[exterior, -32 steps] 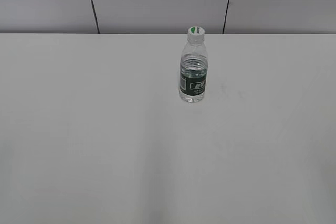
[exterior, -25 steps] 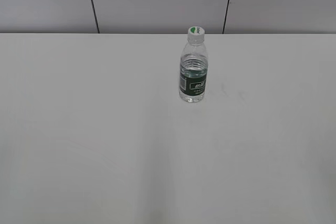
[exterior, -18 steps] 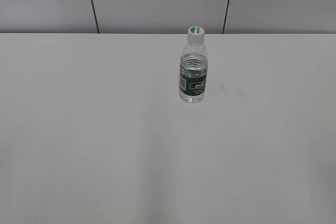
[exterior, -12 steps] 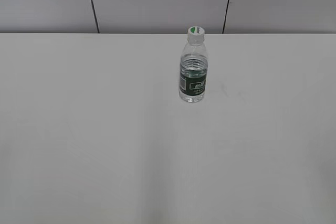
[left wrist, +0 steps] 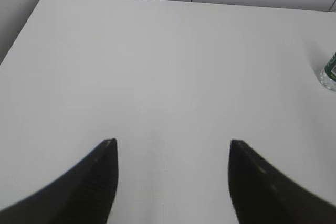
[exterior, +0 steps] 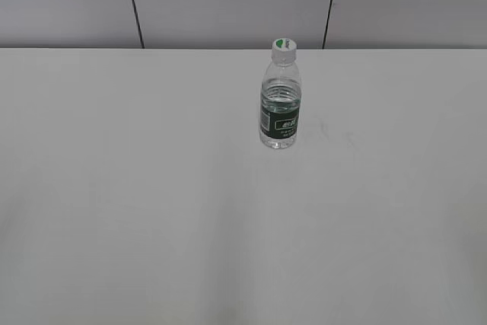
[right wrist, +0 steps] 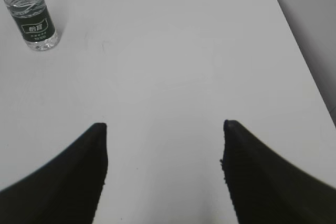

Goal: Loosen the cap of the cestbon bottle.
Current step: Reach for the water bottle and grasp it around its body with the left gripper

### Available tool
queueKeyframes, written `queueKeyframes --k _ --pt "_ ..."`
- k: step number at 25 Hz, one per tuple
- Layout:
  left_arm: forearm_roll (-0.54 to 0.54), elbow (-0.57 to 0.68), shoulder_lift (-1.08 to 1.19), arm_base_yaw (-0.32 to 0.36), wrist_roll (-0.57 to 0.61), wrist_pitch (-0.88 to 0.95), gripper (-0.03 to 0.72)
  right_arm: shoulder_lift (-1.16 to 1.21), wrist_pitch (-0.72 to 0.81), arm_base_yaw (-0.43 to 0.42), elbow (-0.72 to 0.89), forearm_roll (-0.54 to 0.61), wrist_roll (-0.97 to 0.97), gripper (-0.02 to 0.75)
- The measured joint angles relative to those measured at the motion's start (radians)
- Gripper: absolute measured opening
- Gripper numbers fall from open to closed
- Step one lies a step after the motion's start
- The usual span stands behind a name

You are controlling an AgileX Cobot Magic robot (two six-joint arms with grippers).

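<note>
The cestbon bottle (exterior: 280, 108) stands upright on the white table (exterior: 152, 188), right of centre towards the back. It is clear plastic with a dark green label band. Its white cap (exterior: 284, 46) with a green mark sits on top. The bottle's lower part shows at the top left of the right wrist view (right wrist: 30, 19), and a sliver of it at the right edge of the left wrist view (left wrist: 329, 73). My left gripper (left wrist: 171, 142) is open and empty, far from the bottle. My right gripper (right wrist: 164, 125) is open and empty, also far from it. Neither gripper shows in the exterior view.
A grey panelled wall (exterior: 228, 1) runs behind the table's back edge. The table's left corner and edge show in the left wrist view (left wrist: 31, 19). Its right edge shows in the right wrist view (right wrist: 299, 51).
</note>
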Motion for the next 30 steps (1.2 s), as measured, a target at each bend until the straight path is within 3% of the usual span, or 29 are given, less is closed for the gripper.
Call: queueKeyframes --k 14,25,30 --pt "-0.055 -0.008 0.338 0.000 0.001 -0.471 0.503 0.000 0.000 0.000 0.000 0.000 0.000 0.522" --pt "-0.055 -0.008 0.684 -0.001 0.082 -0.886 0.475 0.000 0.000 0.000 0.000 0.000 0.000 0.522" --pt "-0.050 -0.008 0.868 -0.063 0.082 -1.071 0.437 0.000 -0.001 0.000 0.000 0.001 0.000 0.522"
